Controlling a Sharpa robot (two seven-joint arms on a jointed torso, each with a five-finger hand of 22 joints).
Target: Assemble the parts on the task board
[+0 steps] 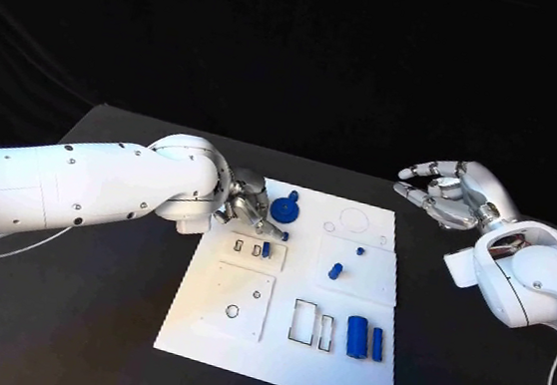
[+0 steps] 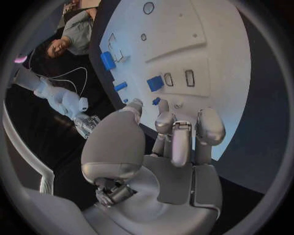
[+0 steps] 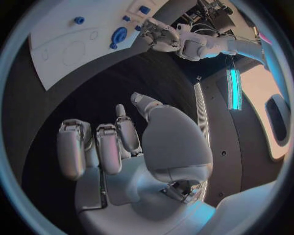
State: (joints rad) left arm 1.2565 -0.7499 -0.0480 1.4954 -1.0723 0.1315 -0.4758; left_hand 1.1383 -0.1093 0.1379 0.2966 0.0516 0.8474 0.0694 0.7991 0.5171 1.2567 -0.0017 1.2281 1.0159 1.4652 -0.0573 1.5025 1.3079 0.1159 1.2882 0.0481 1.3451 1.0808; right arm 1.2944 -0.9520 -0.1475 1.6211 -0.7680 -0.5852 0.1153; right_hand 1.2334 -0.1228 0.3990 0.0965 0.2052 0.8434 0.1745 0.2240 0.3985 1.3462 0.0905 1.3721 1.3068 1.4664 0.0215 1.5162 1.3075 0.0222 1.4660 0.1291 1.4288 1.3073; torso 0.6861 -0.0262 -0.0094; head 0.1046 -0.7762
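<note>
Board (image 1: pixel 282 355): smooth white plate, matt, plastic-like. Parts (image 1: pixel 357 337): blue, smooth, plastic by appearance, slight sheen. Table (image 1: pixel 92 342): black, matt. Left hand (image 2: pixel 160 147) and right hand (image 3: pixel 132 147): silver, satin metallic finish. Arm (image 1: pixel 61 185) shells: glossy white plastic.

Right hand (image 3: pixel 132 156) over black table (image 3: pixel 92 103), fingers (image 3: pixel 73 147) apart, empty, task board (image 3: pixel 67 44) beyond

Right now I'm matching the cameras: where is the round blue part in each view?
Head view: round blue part at the task board's far edge, beside the left hand.
Left wrist view: cannot pick it out past the fingers.
Right wrist view: on the board, beside the left hand.
Shared landmark: the left hand.
</note>
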